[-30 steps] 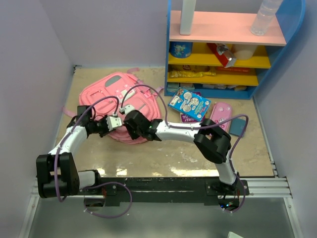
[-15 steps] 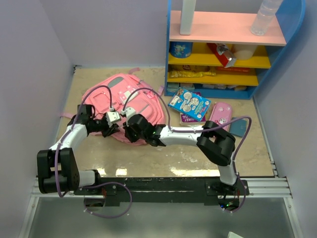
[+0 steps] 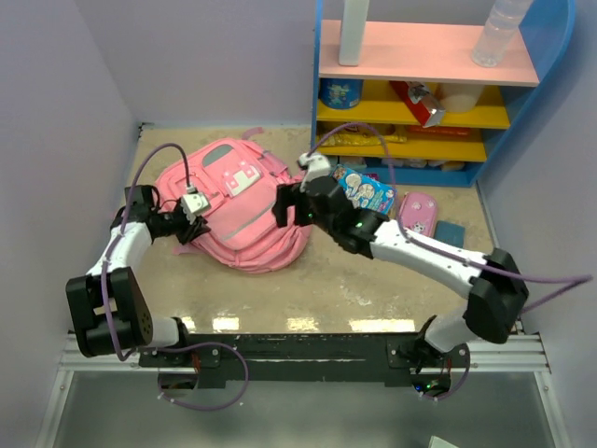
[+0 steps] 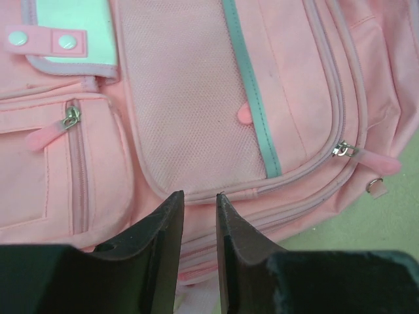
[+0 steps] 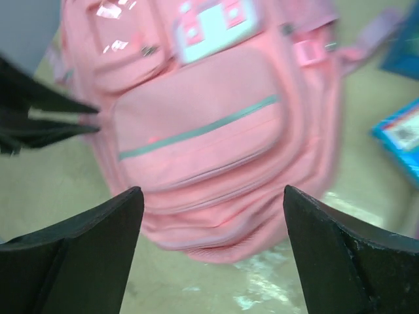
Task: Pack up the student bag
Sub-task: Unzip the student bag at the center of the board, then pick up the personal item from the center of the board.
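Observation:
The student bag (image 3: 238, 210) is a big soft pink backpack lying face up on the table, its grey-and-white patch (image 3: 244, 177) toward the back. My left gripper (image 3: 187, 227) is at the bag's left edge. In the left wrist view its jaws (image 4: 200, 194) stand a narrow gap apart with pink bag fabric (image 4: 196, 98) between them, and a zipper pull (image 4: 344, 149) shows at the right. My right gripper (image 3: 284, 207) hovers over the bag's right side, open and empty. The right wrist view shows the bag (image 5: 203, 131) below its wide jaws (image 5: 213, 190), and the left fingers (image 5: 78, 127) touch the bag's side.
A blue picture box (image 3: 359, 191), a glossy pink pencil case (image 3: 417, 213) and a small blue item (image 3: 450, 233) lie right of the bag. A blue-and-yellow shelf unit (image 3: 424, 93) stands at the back right. Walls close in on the left and at the back.
My right gripper has opened and pulled away from the bag's near edge, up and to the right. The bag lies nearly as before, and its front patch still shows. My left gripper has shifted left.

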